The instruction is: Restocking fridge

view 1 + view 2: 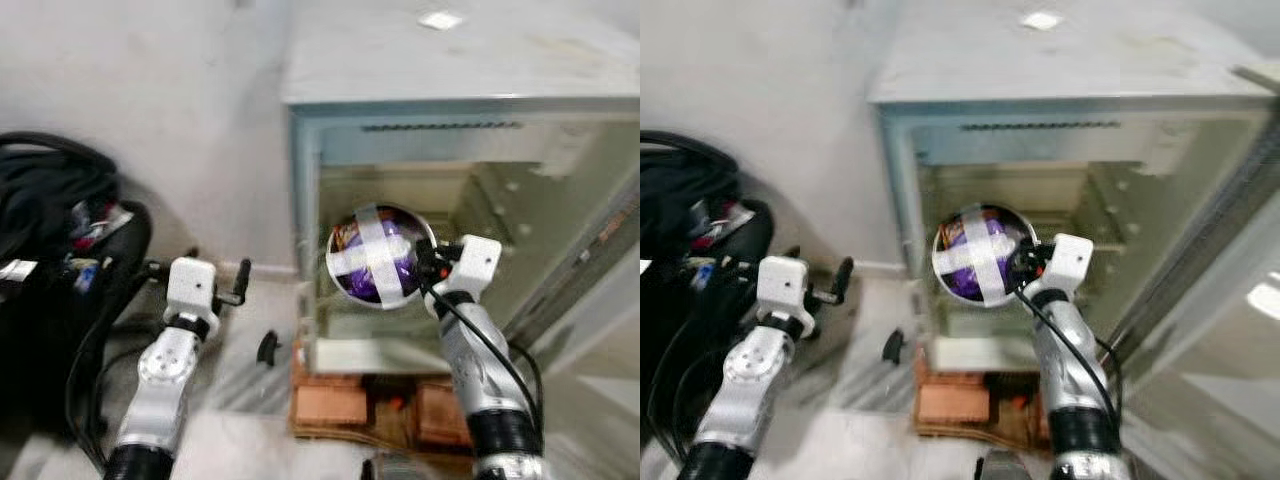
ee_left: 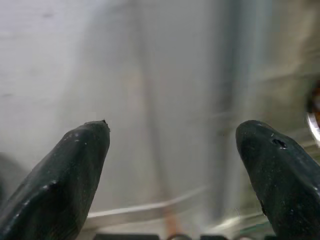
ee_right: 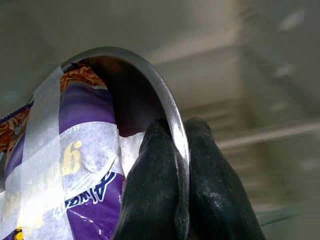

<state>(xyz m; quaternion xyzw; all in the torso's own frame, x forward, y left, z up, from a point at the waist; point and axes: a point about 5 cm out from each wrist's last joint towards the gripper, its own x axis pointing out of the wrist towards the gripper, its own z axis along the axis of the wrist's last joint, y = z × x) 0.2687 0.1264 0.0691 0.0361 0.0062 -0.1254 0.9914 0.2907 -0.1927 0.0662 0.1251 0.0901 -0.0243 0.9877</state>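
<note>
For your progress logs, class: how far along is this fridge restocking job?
Done: the small grey fridge stands open. In hand: the right gripper pinches the rim of a round metal bowl, holding a purple packet taped in, at the fridge opening. Left: setting it inside and letting go. The left gripper is open, idle.

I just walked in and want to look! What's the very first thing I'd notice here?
You'd spot the shiny metal bowl first, with a purple snack packet taped inside by crossed white tape. The right gripper pinches its rim and holds it up in front of the open fridge. Off to the left, the left gripper hangs open with nothing in it, near a heap of dark things by the wall.
</note>
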